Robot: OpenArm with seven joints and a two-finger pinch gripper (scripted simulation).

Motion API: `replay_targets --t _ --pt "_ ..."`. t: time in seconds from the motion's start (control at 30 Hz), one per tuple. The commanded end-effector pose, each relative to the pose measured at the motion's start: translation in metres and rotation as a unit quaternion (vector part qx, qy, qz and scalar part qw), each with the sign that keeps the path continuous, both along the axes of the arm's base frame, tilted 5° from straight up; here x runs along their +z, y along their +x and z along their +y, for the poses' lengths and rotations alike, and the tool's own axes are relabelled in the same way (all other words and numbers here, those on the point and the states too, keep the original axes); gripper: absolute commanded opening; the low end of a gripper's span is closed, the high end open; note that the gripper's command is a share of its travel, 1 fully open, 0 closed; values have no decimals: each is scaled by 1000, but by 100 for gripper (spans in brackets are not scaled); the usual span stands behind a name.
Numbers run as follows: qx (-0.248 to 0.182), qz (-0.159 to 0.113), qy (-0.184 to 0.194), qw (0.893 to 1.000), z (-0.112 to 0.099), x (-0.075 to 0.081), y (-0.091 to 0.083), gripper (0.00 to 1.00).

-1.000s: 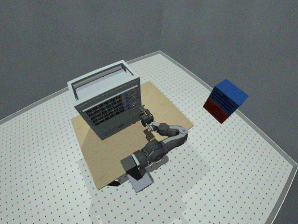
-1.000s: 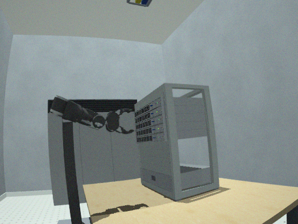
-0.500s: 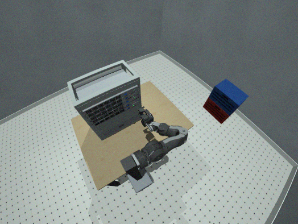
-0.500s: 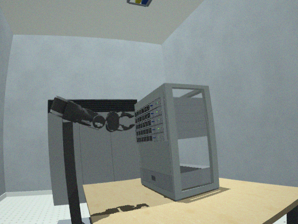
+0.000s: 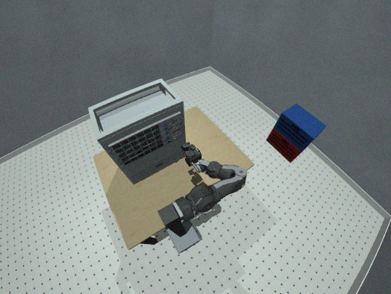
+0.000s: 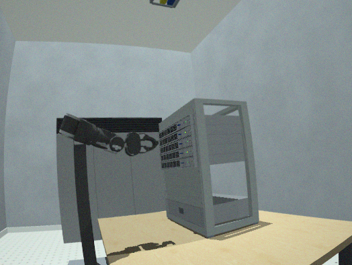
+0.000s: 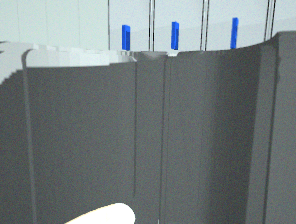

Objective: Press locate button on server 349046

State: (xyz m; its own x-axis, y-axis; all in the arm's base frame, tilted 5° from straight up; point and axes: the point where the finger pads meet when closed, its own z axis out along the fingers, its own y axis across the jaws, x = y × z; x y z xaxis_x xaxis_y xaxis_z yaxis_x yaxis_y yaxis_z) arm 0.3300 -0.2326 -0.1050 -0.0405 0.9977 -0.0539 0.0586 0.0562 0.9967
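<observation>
Wooden tabletop (image 5: 149,209); boxy grey rack (image 6: 201,168); claw (image 6: 152,144) closed.

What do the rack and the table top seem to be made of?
Rack: looks like painted metal, given its flat matte grey faces and thin straight frame bars, though it could be plastic. Table top: looks like light wood or laminate, pale tan with a smooth, even, low-gloss surface.

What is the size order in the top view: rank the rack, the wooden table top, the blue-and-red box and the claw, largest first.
1. Wooden table top
2. Rack
3. Blue-and-red box
4. Claw, shut and holding nothing

The box sits apart near the floor's edge, so its rank is by appearance only.
</observation>
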Motion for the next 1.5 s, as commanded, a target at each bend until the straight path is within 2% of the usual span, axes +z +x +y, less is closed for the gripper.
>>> replay_targets --t 0.0,0.67,1.0,1.47 --pt "0 0 -1 1000 0 0 0 0" --pt "0 0 -1 1000 0 0 4 0" --pt "0 0 -1 1000 0 -1 15 0" --pt "0 0 -1 1000 1 -2 43 0"
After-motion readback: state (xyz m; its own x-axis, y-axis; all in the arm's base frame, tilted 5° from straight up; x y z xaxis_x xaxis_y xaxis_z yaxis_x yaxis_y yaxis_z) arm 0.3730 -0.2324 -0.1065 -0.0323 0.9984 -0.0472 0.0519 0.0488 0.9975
